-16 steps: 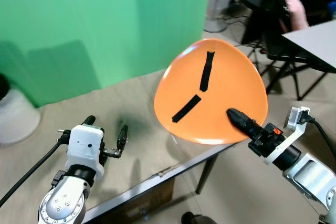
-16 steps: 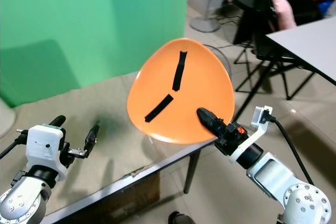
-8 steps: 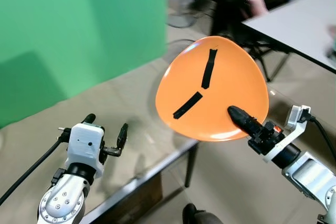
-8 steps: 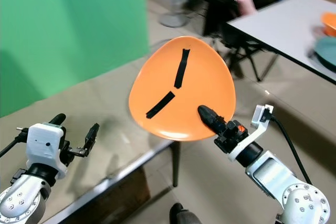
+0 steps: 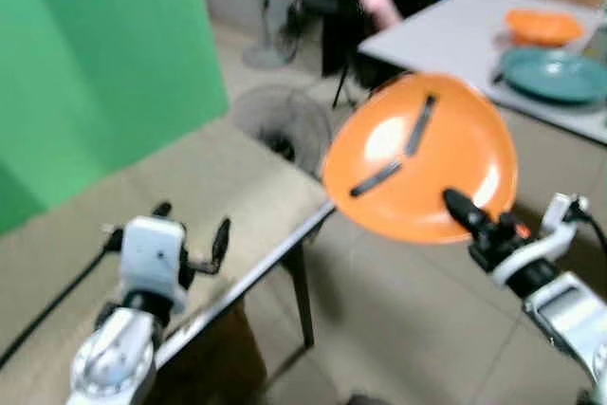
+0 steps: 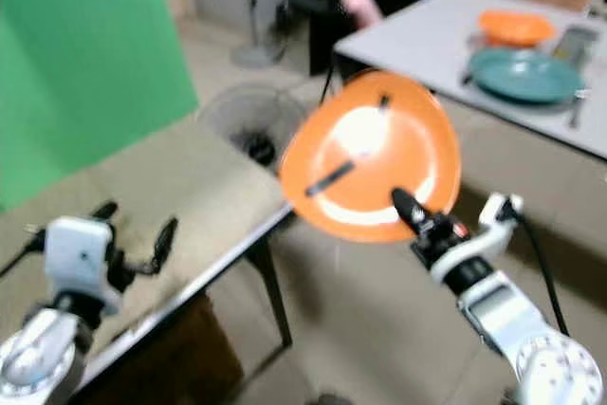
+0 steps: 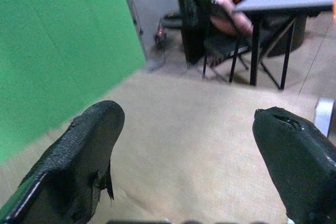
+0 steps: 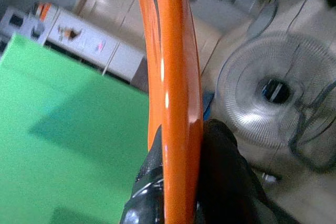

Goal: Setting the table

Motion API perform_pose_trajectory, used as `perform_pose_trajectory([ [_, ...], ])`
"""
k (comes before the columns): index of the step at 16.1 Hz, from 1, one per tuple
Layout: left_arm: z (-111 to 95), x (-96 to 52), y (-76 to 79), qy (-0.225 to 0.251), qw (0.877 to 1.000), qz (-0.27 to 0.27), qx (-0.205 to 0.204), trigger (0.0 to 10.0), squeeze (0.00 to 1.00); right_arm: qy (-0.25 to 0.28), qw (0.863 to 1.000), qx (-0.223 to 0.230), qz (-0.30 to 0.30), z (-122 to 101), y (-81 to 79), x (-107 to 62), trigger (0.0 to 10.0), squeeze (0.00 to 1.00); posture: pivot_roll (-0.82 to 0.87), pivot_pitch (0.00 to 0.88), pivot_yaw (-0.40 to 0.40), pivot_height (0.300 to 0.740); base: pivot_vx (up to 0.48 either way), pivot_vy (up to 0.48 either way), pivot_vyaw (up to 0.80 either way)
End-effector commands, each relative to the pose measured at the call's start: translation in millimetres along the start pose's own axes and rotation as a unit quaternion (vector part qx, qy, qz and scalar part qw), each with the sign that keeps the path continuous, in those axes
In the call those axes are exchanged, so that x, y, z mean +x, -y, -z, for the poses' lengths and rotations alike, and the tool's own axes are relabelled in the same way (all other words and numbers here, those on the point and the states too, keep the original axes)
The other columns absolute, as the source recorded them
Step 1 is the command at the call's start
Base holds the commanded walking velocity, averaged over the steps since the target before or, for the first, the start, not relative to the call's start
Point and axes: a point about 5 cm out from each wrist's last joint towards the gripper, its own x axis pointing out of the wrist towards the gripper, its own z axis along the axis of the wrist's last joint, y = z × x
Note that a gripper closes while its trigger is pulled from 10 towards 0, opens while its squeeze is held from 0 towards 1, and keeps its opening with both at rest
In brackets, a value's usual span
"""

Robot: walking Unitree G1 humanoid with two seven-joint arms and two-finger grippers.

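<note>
Two pincers show in the blurred left eye view: the right pincer (image 5: pixel 462 211) grips the lower rim of an orange plate (image 5: pixel 417 158), which stands tilted up on edge in the air over the bare floor, its face with two black tape strips (image 5: pixel 398 149) turned toward the camera, while the left pincer (image 5: pixel 194 234) hovers over the tan desk (image 5: pixel 114 187) near its front edge, fingers spread and holding nothing. Beyond the plate a white desk (image 5: pixel 446 35) carries a teal plate (image 5: pixel 555 73) and a smaller orange dish (image 5: pixel 542 24) toward its far end; a floor fan (image 5: pixel 280 125) lies just off the tan desk's far corner, with a green screen (image 5: pixel 95 64) behind. The right eye view gives the same layout, the plate (image 6: pixel 370 158) just above the black fingertip. In the left wrist view the two black fingers (image 7: pixel 84 161) stand wide apart over the tan surface, nothing between them. In the right wrist view the plate (image 8: pixel 170 98) is seen edge-on, its rim pinched tight between the two black fingers (image 8: pixel 220 171), the fan (image 8: pixel 268 100) beyond.
</note>
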Motion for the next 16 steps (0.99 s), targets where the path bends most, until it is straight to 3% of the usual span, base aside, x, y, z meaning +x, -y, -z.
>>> perform_pose_trajectory([
  [1, -1.2, -0.2, -2.9, 0.003, 1.000, -0.011, -0.008, 10.0, 0.00, 0.022, 0.999, -0.001, -0.025, -5.0, -12.3, 3.3, 10.0, 0.00, -0.10, 0.000, 0.053, 0.740, 0.000, 0.000, -0.78],
  [4, 0.4, -2.3, -7.4, 0.002, 0.999, -0.040, -0.003, 10.0, 0.00, 0.053, 0.998, -0.023, 0.021, -10.5, -8.4, 4.6, 10.0, 0.00, -0.11, 0.000, 0.050, 0.740, 0.000, 0.000, -0.78],
  [5, 2.7, -2.9, -8.1, 0.001, 0.999, -0.048, -0.004, 10.0, 0.00, 0.068, 0.995, -0.058, 0.053, -13.5, -7.2, 4.8, 10.0, 0.00, -0.11, 0.000, 0.050, 0.740, 0.000, 0.000, -0.78],
  [9, -0.5, -2.2, -2.4, 0.018, 0.998, -0.049, -0.025, 10.0, 0.00, 0.110, 0.989, -0.055, 0.080, -16.1, -10.5, 3.5, 10.0, 0.00, -0.13, 0.000, 0.036, 0.740, 0.000, 0.000, -0.78],
  [12, -1.1, -1.3, 2.4, 0.022, 0.999, -0.036, -0.033, 10.0, 0.00, 0.130, 0.984, -0.064, 0.104, -22.0, -6.3, 2.5, 10.0, 0.00, -0.14, 0.000, 0.034, 0.740, 0.306, 0.000, -0.78],
  [16, 1.0, -0.3, 5.2, 0.022, 0.999, -0.025, -0.029, 10.0, 0.00, 0.138, 0.975, -0.110, 0.133, -25.0, -5.4, 1.8, 10.0, 0.00, -0.15, 0.000, 0.037, 0.740, 0.367, 0.000, -0.59],
])
